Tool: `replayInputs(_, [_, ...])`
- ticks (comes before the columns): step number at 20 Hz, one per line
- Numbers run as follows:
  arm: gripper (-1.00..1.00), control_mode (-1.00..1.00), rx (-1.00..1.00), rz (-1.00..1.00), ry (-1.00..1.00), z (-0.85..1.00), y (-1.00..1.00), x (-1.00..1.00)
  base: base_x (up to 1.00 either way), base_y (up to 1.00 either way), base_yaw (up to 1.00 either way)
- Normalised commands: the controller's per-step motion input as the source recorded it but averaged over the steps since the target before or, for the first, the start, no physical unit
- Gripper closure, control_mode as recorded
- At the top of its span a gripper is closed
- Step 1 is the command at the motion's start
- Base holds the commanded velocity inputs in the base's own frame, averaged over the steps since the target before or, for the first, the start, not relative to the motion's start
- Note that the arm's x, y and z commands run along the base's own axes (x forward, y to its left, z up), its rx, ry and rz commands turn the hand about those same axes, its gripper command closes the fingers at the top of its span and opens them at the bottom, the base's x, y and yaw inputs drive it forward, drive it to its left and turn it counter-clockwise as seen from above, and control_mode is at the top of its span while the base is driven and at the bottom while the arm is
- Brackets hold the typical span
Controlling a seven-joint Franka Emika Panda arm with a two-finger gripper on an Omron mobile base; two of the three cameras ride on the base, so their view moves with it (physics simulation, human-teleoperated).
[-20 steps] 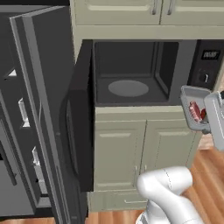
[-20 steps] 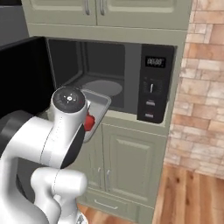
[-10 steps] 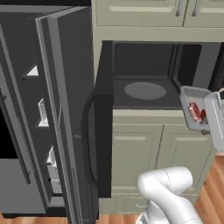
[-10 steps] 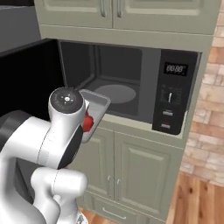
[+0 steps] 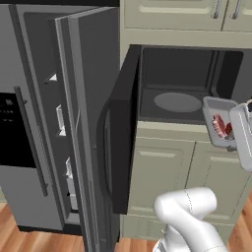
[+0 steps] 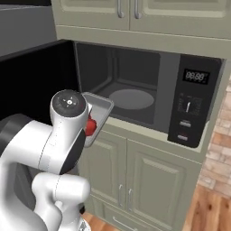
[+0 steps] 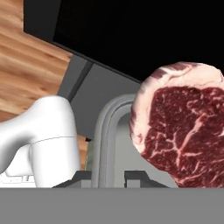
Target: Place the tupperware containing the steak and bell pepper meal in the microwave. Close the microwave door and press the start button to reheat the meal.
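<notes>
Cream upper cabinets [image 5: 187, 15] run across the top, each door carrying a slim vertical metal handle [image 6: 119, 8]. Cream lower cabinets [image 6: 140, 180] with recessed panels stand beneath (two small handles [image 6: 124, 195] sit close together where a pair of doors meets). A tall grey fridge [image 5: 19, 147] occupies the left, with a black dispenser panel [image 5: 9, 130] and a long dark vertical handle [image 5: 30, 140]; its right door [image 5: 83, 123] stands swung open, exposing white shelf bins [image 5: 61, 120] on the inner face. A wood-plank floor [image 6: 212, 212] spreads below. A brick wall [image 6: 221, 131] rises at the far right.
</notes>
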Motion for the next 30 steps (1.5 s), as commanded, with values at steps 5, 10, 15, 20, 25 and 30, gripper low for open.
replayInputs(5, [1.0, 1.0, 0.0, 0.0, 0.0, 0.0, 0.0, 0.0, 0.0, -0.1, 0.11])
replayInputs(10, [1.0, -1.0, 0.0, 0.0, -0.03, 0.0, -0.07, 0.0, 0.0, -0.03, 0.0])
replayInputs(15, [1.0, -1.0, 0.0, 0.0, 0.0, 0.0, 0.0, 0.0, 0.0, 0.0, 0.0])
replayInputs(20, [1.0, -1.0, 0.0, 0.0, 0.0, 0.0, 0.0, 0.06, 0.0, 0.0, 0.0])
replayInputs(25, [1.0, -1.0, 0.0, 0.0, 0.0, 0.0, 0.0, 0.11, 0.0, 0.0, 0.0])
replayInputs(30, [1.0, -1.0, 0.0, 0.0, 0.0, 0.0, 0.0, 0.09, 0.0, 0.0, 0.0])
